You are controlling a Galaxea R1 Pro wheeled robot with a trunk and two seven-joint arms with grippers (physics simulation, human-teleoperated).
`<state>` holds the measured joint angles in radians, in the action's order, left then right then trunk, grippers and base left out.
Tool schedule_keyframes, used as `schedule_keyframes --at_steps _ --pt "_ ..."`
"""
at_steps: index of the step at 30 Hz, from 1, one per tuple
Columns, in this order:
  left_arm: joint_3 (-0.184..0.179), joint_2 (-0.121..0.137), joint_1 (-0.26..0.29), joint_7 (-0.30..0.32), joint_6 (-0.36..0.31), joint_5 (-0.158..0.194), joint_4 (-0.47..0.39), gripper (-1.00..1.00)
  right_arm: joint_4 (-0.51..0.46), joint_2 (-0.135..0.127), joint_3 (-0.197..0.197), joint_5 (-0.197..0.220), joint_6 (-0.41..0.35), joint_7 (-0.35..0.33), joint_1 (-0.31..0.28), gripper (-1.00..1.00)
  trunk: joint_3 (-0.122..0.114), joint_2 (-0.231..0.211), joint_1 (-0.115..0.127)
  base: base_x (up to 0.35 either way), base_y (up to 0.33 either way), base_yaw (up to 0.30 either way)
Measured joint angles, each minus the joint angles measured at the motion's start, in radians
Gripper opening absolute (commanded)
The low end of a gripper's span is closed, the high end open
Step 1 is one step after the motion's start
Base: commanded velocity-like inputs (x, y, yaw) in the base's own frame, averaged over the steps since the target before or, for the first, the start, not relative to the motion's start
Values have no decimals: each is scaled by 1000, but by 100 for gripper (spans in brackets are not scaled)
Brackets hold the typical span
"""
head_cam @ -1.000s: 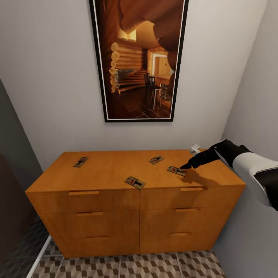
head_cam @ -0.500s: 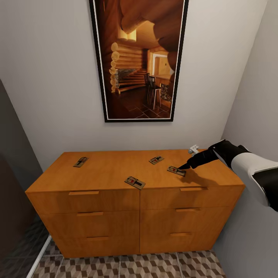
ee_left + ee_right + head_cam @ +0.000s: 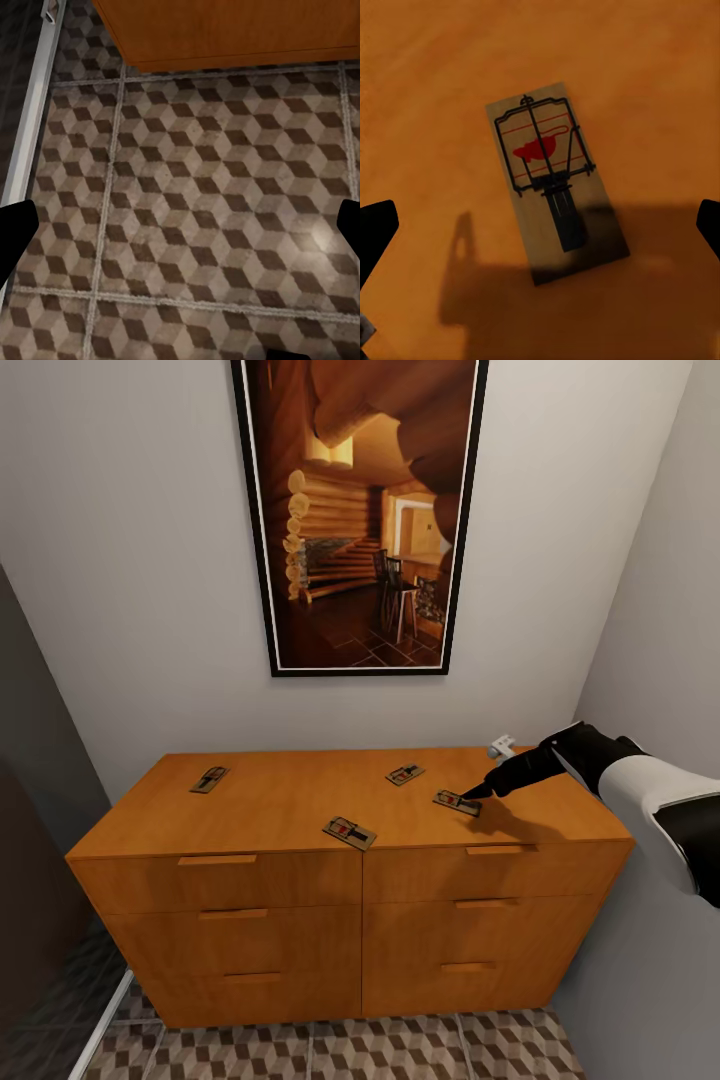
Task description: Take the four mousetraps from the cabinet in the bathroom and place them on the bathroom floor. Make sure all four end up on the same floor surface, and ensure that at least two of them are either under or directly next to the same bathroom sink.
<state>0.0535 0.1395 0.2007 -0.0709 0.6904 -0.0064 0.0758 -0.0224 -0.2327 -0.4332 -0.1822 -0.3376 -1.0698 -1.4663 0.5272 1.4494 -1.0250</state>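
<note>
No legible writing is noted; the right pincer [image 3: 478, 791], spread, remains poised unmoved over a mousetrap [image 3: 457, 802] at the frame's right.

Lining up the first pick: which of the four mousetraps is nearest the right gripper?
The rightmost mousetrap on the cabinet, lying just under the right gripper with its open jaws. The other three lie farther left.

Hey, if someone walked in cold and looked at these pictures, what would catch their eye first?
Probably the tall framed log-cabin picture on the wall above the orange-brown cabinet. Next, the four mousetraps scattered on the cabinet's top, with the right pincer poised over the rightmost mousetrap, its fingers spread wide either side. Below, the cube-patterned bathroom floor stands out.
</note>
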Motion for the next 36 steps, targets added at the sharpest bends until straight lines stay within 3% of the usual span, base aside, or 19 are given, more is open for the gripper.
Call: schedule_keyframes --at_steps 23,36 --pt "0 0 0 0 0 0 0 100 2 -3 1 2 43 -2 14 100 1 0 0 0 0 0" --pt "0 0 0 0 0 0 0 100 0 -3 1 1 44 -3 13 100 15 0 0 0 0 0"
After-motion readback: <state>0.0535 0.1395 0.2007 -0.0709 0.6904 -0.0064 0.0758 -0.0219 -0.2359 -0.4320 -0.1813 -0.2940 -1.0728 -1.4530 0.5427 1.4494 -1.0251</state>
